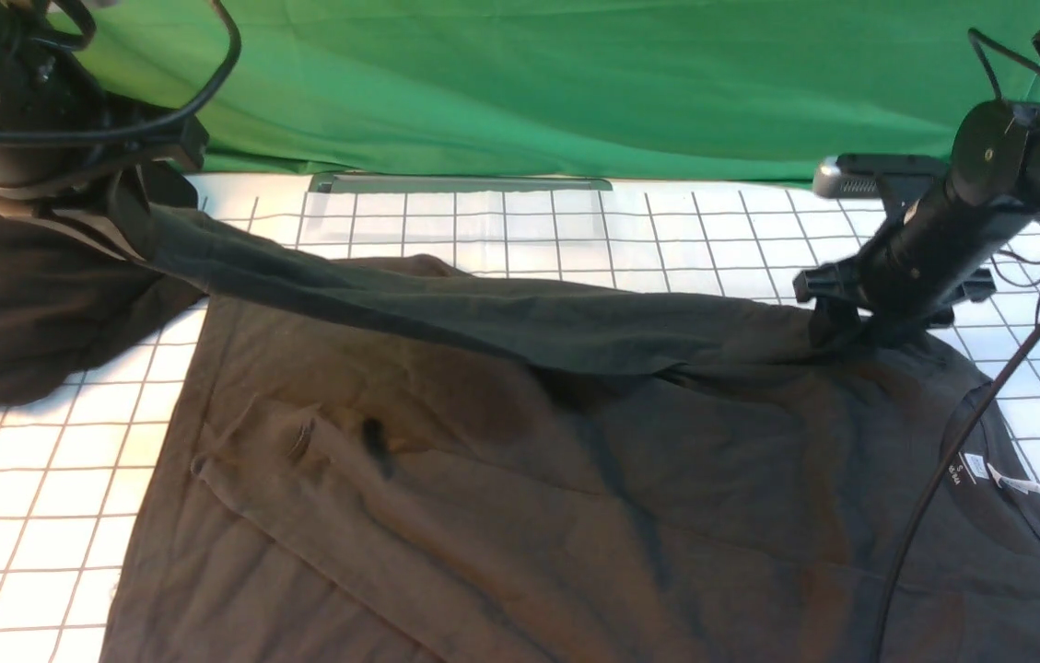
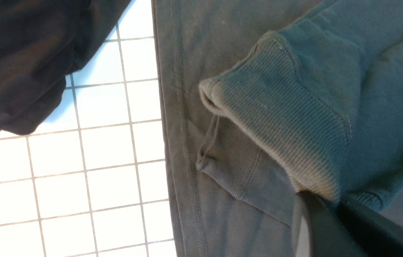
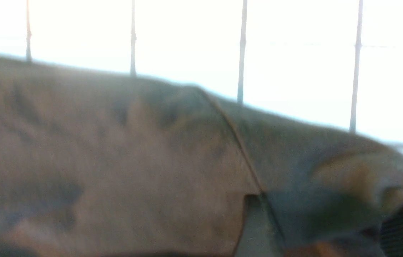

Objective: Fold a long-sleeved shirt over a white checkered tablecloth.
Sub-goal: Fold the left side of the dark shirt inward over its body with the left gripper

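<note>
The dark brownish long-sleeved shirt (image 1: 520, 479) lies flat on the white checkered tablecloth (image 1: 22, 516), its neck label (image 1: 975, 465) at the right. One sleeve (image 1: 446, 318) is stretched taut in the air from the right shoulder to my left gripper (image 1: 128, 221). That gripper (image 2: 330, 205) is shut on the sleeve's ribbed cuff (image 2: 276, 117). The other sleeve's cuff (image 2: 222, 160) lies folded on the shirt body. My right gripper (image 1: 837, 322) rests low on the shirt's shoulder. In the blurred right wrist view its fingers (image 3: 255, 228) stand wide apart with shirt fabric under them.
A shapeless black heap of cloth (image 1: 22, 304) lies at the left by my left arm, also seen in the left wrist view (image 2: 19, 64). A green cloth (image 1: 575, 83) hangs at the back, with a grey strip (image 1: 460, 182) below it. A black cable (image 1: 943, 479) crosses the collar.
</note>
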`<state>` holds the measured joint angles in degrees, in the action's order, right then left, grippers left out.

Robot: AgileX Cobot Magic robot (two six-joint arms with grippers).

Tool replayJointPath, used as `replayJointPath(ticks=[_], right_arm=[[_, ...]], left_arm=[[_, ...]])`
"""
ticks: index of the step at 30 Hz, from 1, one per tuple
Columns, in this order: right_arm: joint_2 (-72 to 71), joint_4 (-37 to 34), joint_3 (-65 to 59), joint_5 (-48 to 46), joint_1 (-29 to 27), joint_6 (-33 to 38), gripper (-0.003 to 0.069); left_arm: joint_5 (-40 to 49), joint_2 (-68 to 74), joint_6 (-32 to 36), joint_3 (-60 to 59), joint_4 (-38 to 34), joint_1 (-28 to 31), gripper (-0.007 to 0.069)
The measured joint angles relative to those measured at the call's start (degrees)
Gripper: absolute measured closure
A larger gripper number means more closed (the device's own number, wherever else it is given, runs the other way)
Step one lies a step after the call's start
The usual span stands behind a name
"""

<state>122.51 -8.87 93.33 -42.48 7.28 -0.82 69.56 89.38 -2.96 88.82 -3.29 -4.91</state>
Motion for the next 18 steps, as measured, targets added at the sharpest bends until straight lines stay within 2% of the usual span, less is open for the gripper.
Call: replayJointPath(ticks=[4,5,7,8,10,11,13,18], right_arm=[[2.25,-2.50,2.21,-0.66,-0.70,0.82,0.0225],[2.95,-2.77,2.56,-0.81,-0.82,1.55,0.0248],[3.59,-3.15,2.83,-0.81,-1.12,2.02,0.0344],[3.59,-3.21,2.86,-0.81,-1.12,2.02,0.0358],[3.64,-3.67,3.00,-0.20,-1.40,2.75,0.0557],[3.64,-3.73,3.00,0.12,-1.56,2.91,0.0582],[3.53,-4.00,3.00,0.73,-2.10,3.38,0.0614],[2.98,-4.17,4.91,1.01,-4.83,3.58,0.0618]], left_arm=[[0.05,0.00,0.00,-0.05,0.06,0.00,0.0608],[0.05,0.00,0.00,-0.05,0.10,0.00,0.0608],[0.05,0.00,0.00,-0.05,0.12,0.00,0.0608],[0.05,0.00,0.00,-0.05,0.12,0.00,0.0608],[0.00,0.00,0.00,-0.05,0.17,0.00,0.0608],[-0.14,0.00,0.00,-0.05,0.17,0.00,0.0608],[-0.96,0.00,0.00,-0.05,-0.14,0.00,0.0608],[-1.89,0.00,0.00,0.62,-3.50,0.00,0.0608]])
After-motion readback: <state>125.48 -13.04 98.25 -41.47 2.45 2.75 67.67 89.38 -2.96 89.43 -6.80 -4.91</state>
